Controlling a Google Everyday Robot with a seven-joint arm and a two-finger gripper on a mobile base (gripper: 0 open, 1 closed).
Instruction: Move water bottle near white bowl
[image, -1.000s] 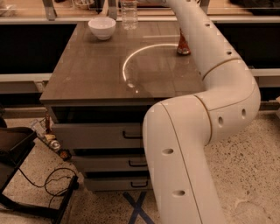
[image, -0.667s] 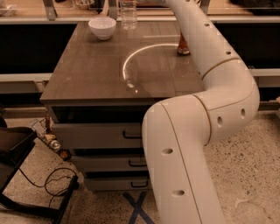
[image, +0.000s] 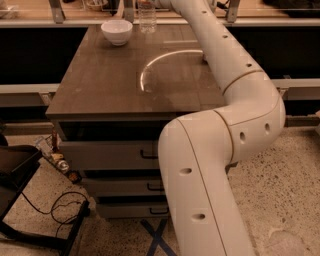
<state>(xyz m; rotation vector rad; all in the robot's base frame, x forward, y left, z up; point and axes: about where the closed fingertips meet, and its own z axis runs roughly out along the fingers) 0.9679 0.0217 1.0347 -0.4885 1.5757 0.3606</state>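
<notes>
We see the bottle (image: 146, 16) upright at the back edge of the counter (image: 100, 85), a little left of the middle, its top cut off by the picture's upper border. The bowl (image: 116, 31) sits just beside it, nearer the back left corner and slightly further forward; the two stand close but apart. Neither has shifted from a second ago, and the counter's edges and corners lie where they did, so the view has held steady.

What has changed is the arm (image: 225, 65). Its long upper link has swung left across the right half of the counter and now leaves the picture at the back edge just to the right of the bottle, where before it left well to the right of it. The red can that showed near the right edge a second ago is now covered by this link. The elbow has dropped a little toward the front right corner.

The gripper lies beyond the top border, somewhere past the back edge near the bottle, so we cannot tell whether it is open or closed.

A bright curved reflection (image: 155, 62) still marks the middle of the counter, above the drawers (image: 110, 152).
</notes>
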